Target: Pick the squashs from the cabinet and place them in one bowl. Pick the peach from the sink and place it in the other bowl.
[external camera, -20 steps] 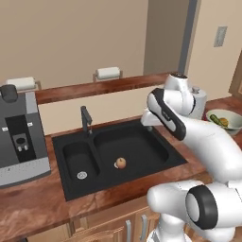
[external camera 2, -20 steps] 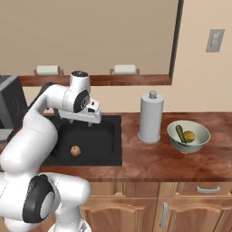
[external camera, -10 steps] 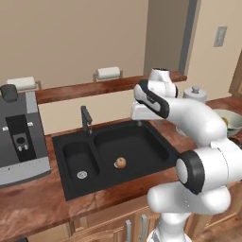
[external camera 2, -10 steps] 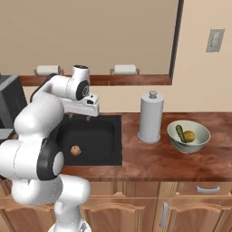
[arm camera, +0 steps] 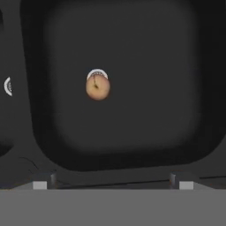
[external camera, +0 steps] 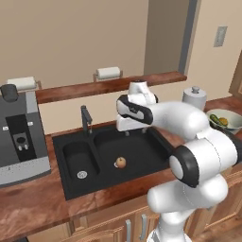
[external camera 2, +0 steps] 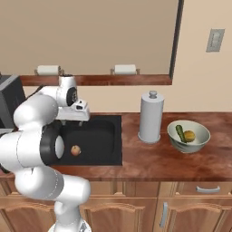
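Black sink [external camera: 142,153] holds peach [external camera: 121,162]; cream bowl [external camera 2: 189,137] holds squashs [external camera 2: 185,134]; claw [arm camera: 112,178] released.

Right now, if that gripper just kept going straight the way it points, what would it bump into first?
The open gripper points down into the large basin of the sink. Straight on, it would probably meet the bare black basin floor first. The peach lies a little off that line, though depth is hard to judge.

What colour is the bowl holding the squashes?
Pale greenish-cream bowl; clearest in the right base view.
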Tool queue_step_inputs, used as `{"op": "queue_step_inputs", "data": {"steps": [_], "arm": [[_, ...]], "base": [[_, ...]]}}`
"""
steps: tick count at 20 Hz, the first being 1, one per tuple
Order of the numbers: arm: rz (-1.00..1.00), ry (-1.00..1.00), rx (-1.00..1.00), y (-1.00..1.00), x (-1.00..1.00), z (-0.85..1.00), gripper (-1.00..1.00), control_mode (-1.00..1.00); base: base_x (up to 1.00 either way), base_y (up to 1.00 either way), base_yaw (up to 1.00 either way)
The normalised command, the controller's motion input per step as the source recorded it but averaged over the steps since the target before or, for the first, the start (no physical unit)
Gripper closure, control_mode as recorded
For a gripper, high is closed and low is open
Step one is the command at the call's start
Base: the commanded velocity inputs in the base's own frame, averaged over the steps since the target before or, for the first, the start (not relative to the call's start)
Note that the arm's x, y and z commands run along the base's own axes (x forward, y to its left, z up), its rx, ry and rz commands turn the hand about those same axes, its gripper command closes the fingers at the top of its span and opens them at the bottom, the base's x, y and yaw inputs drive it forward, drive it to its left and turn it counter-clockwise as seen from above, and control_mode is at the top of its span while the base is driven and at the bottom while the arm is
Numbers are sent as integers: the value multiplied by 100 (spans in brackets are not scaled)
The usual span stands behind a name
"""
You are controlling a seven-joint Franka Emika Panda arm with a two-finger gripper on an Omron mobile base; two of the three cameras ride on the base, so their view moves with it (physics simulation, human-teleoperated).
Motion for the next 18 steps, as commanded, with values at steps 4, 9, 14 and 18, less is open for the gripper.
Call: {"op": "queue_step_inputs", "data": {"steps": [4, 9, 14, 18], "arm": [[4, -12, -5, 11, 7, -49, -100, -100], [5, -3, 5, 0, 13, -25, -100, -100], [7, 0, 16, 0, 10, -16, -100, -100], [6, -5, 6, 0, 11, -28, -100, -100]], "base": [[0, 0, 0], [0, 0, 0], [0, 0, 0], [0, 0, 0]]}}
